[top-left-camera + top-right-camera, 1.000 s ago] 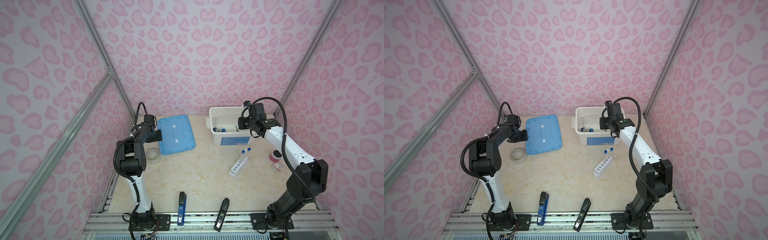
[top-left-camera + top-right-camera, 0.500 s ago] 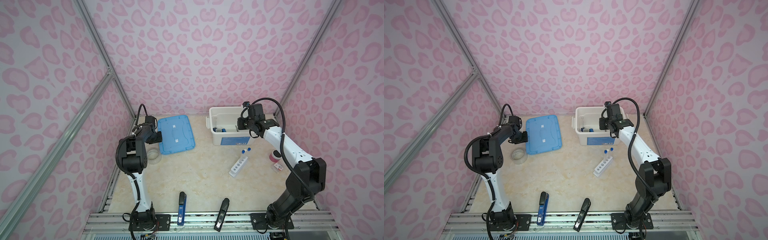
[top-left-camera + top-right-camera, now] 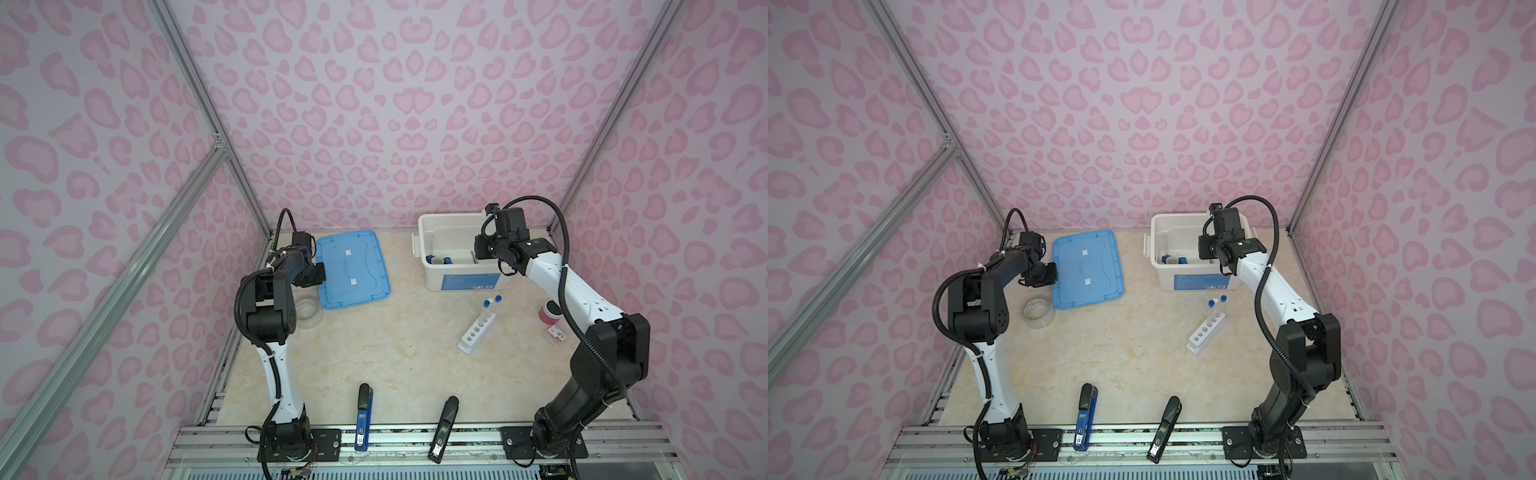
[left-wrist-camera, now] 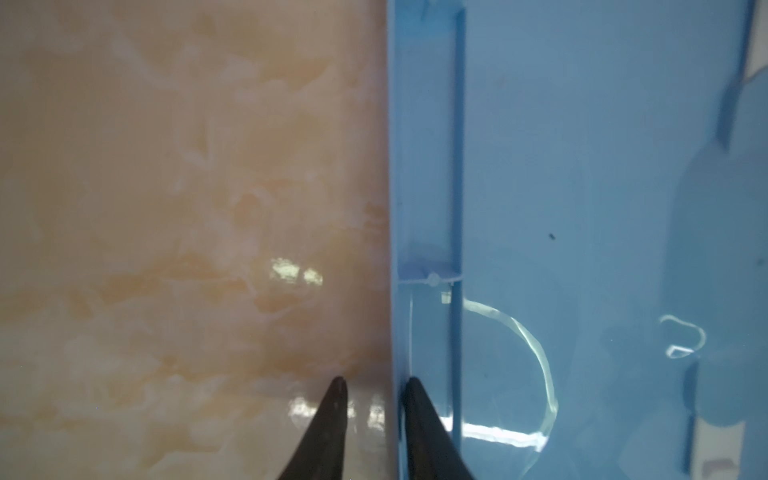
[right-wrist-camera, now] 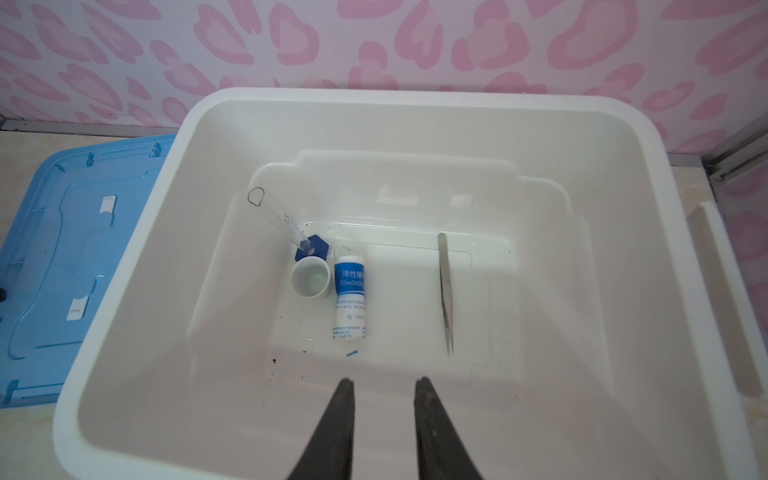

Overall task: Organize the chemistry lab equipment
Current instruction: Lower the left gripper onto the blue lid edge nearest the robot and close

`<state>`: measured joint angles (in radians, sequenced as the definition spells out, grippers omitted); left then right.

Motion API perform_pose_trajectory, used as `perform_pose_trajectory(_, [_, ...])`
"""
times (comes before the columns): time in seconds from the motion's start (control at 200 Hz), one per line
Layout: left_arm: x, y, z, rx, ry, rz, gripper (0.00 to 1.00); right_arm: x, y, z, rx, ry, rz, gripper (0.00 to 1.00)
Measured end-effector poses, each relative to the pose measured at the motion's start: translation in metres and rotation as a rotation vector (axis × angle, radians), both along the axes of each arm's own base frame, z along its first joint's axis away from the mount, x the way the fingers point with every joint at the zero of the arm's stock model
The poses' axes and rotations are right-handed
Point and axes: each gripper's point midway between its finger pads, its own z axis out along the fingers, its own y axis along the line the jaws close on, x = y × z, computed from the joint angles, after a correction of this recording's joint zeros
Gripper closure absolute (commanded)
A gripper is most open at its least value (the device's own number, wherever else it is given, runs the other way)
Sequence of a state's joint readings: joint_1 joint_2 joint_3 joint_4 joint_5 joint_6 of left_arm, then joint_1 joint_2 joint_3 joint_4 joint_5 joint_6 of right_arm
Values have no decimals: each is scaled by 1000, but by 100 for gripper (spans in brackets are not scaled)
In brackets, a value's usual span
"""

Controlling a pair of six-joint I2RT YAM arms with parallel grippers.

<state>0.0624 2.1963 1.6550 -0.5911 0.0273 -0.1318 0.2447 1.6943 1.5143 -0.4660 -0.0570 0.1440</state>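
Okay, my left end effector [image 4: 374, 382] is down at the side edge of the flat translucent blue plastic lid [image 4: 582, 166]. It is narrowly spread and straddles the raised rim. One finger [image 4: 419, 415] sits just inside the lip and the other is out over the marbled beige tabletop [image 4: 166, 166]. A sliver of tabletop shows between that outer finger and the rim, so I judge this isn't a pinch yet. To do it well, I want the lip seated deeper between the tips before I squeeze, square to the edge, because a shallow bite on thin plastic could slip or flex. Then comes a gentle tilt upward rather than a drag, keeping away from the clear tape roll [image 3: 308, 312] nearby. Over on the other side, my right end effector [image 5: 384, 382] hovers above the white rectangular plastic bin [image 5: 415, 99], slightly parted and carrying nothing. Inside the bin lie the clear cylinder with the blue base [image 5: 282, 220], leaning on a wall, the tiny white cup [image 5: 311, 278], the white-and-blue bottle [image 5: 349, 299] on its side, and the metal tweezers [image 5: 445, 291], well apart from the rest. Out on the tabletop in front of the bin, the white holed rack [image 3: 476, 332] holds the capped test tubes [image 3: 485, 313] upright. My guess is that it should go in before any lid closes.
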Motion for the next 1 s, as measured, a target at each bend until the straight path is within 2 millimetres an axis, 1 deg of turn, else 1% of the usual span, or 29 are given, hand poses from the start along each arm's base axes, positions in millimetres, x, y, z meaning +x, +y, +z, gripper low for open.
perform_pose_trajectory(0.22, [5, -9, 0, -3, 0, -17, 86, 1, -4, -1, -1, 0, -9, 74])
perform_pose_trajectory(0.45, [6, -10, 2, -10, 0, -10, 96, 1, -6, -2, -1, 3, -13, 74])
perform_pose_trajectory(0.8, [4, -11, 4, -17, 6, -19, 96, 0, -6, -6, 3, 12, -13, 75])
perform_pose_trajectory(0.93, [6, -10, 9, -17, -6, -18, 96, -1, -5, -6, 17, 15, -11, 75])
perform_pose_trajectory(1.0, [10, -10, 17, -17, -22, -19, 96, -1, -4, -5, 25, 16, -12, 75])
